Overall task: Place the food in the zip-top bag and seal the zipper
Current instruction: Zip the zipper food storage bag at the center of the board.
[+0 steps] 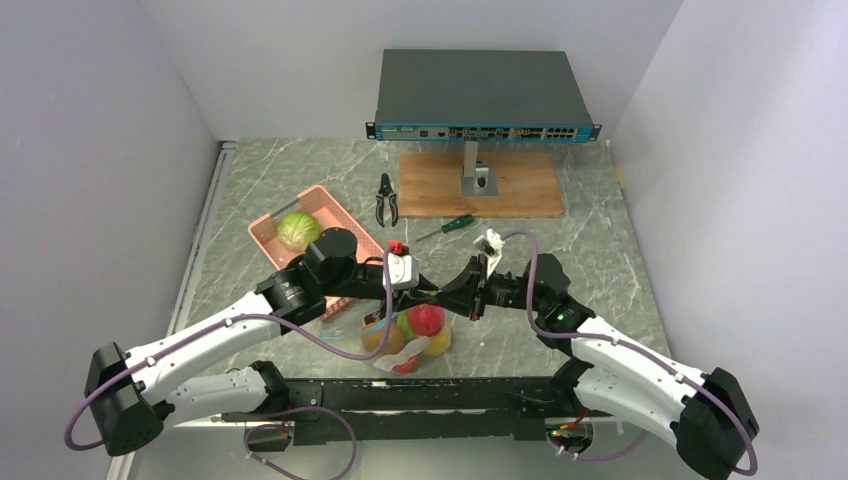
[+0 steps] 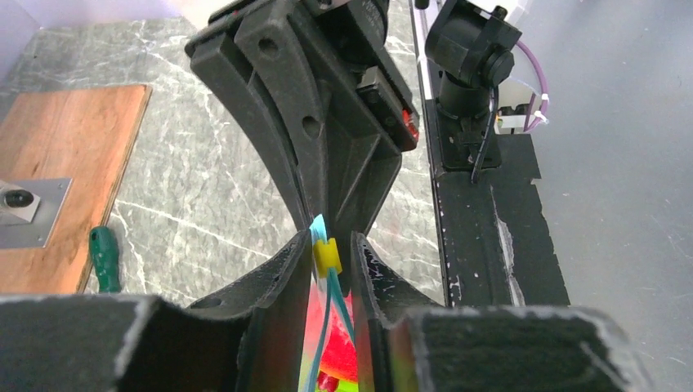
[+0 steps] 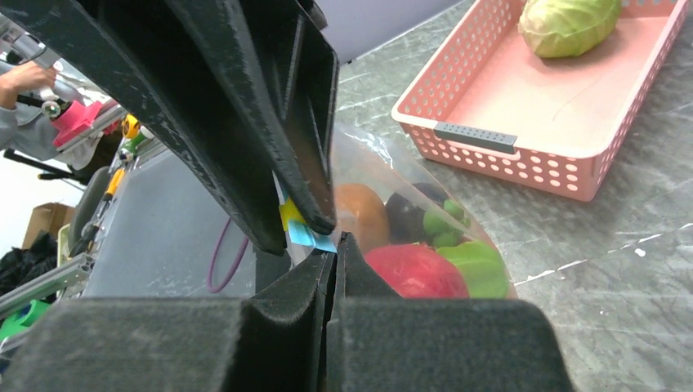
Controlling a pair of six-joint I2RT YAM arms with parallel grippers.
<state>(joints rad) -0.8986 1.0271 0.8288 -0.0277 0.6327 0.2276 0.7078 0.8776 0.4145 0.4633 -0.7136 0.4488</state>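
The zip-top bag (image 1: 412, 340) lies at the near edge of the table (image 1: 570, 265) between the two arms, with fruit (image 1: 426, 318) inside and its zipper (image 2: 318, 226) lifted. The right gripper (image 3: 334, 245) is pinched tight on the zipper's end. The left gripper (image 2: 330, 242) straddles the strip at a yellow slider (image 2: 327, 256), fingers narrowly apart – whether they grip it, I cannot tell.
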